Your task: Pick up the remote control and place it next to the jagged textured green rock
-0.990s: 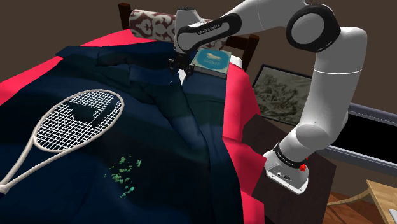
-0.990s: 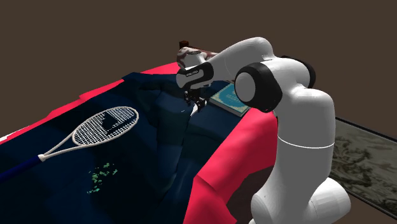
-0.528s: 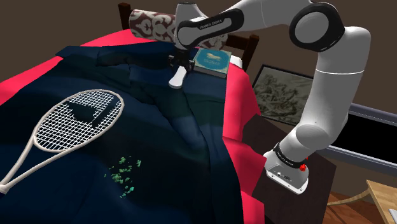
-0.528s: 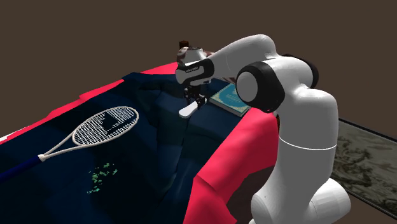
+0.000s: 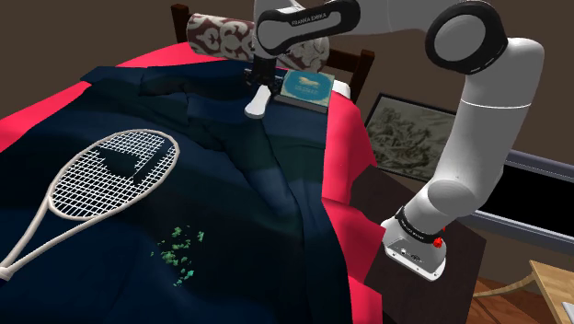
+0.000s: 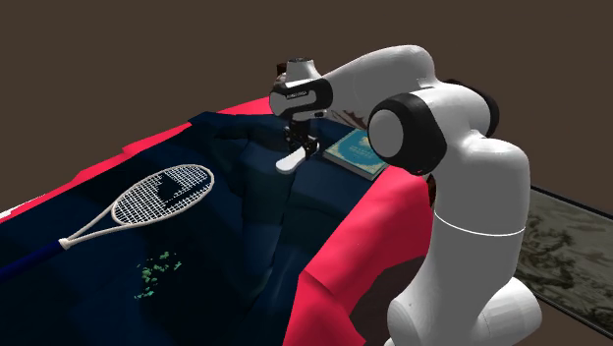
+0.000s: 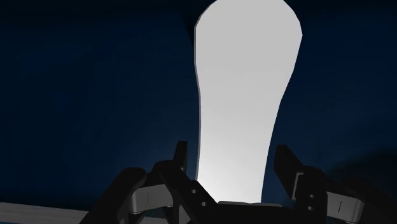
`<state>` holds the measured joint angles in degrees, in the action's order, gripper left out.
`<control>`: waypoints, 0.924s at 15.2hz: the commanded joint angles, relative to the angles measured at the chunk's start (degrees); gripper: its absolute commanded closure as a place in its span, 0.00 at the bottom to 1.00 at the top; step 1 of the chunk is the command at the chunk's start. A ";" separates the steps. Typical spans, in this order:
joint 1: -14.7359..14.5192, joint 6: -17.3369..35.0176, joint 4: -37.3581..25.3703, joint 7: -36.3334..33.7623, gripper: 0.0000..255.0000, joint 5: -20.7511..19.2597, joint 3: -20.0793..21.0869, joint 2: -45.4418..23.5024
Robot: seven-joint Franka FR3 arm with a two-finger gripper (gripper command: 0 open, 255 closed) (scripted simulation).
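The remote control (image 5: 257, 103) is a plain white, elongated slab, hanging below my black gripper (image 5: 261, 84) above the dark blue blanket. The fingers are shut on its upper end, and its free end points down. From the second exterior view the remote control (image 6: 291, 160) dangles under the gripper (image 6: 296, 144). In the wrist view the remote control (image 7: 245, 95) stretches away from the gripper (image 7: 232, 154), clasped on both sides. The green rock (image 5: 180, 250) looks like a patch of scattered green specks on the blanket, far from the gripper, near the racket; it also appears as the green rock (image 6: 153, 272).
A white tennis racket (image 5: 101, 179) lies on the blue blanket (image 5: 276, 212) over the red bedding (image 5: 345, 156). A teal book (image 5: 309, 87) and a patterned bolster (image 5: 221, 37) lie near the headboard. A framed picture (image 5: 405, 133) leans beside the stand (image 5: 419, 250).
The gripper has risen off the blanket with the white remote in it, and the arm has straightened upward. The remote now hangs free above the bed.
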<state>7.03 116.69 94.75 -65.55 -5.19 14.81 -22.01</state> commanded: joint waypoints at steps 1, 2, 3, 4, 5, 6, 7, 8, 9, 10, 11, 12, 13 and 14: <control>-0.05 -1.49 -0.99 0.00 1.00 0.16 0.11 0.51; -0.05 -2.17 -1.46 0.04 1.00 0.23 0.14 0.73; -0.04 -2.85 -1.95 0.08 1.00 0.30 0.17 0.94; -0.04 -3.42 -2.36 0.11 1.00 0.36 0.20 1.10; -0.65 -2.99 -1.05 -0.95 1.00 0.42 0.58 1.98; -1.28 -2.58 0.18 -2.02 1.00 0.49 0.97 2.81; -1.92 -2.21 1.33 -3.11 1.00 0.54 1.37 3.59; -2.57 -1.87 2.39 -4.22 1.00 0.60 1.77 4.32; -3.23 -1.55 3.37 -5.33 1.00 0.65 2.19 5.00; -3.90 -1.27 4.28 -6.47 1.00 0.69 2.61 5.63; -4.58 -1.01 5.11 -7.61 1.00 0.72 3.04 6.20; -5.27 -0.78 5.87 -8.78 1.00 0.74 3.48 6.73; -5.97 -0.57 6.55 -9.95 1.00 0.76 3.93 7.20; -6.68 -0.38 7.17 -11.15 1.00 0.76 4.37 7.63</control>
<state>1.17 116.24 101.17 -75.28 -4.48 18.66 -15.09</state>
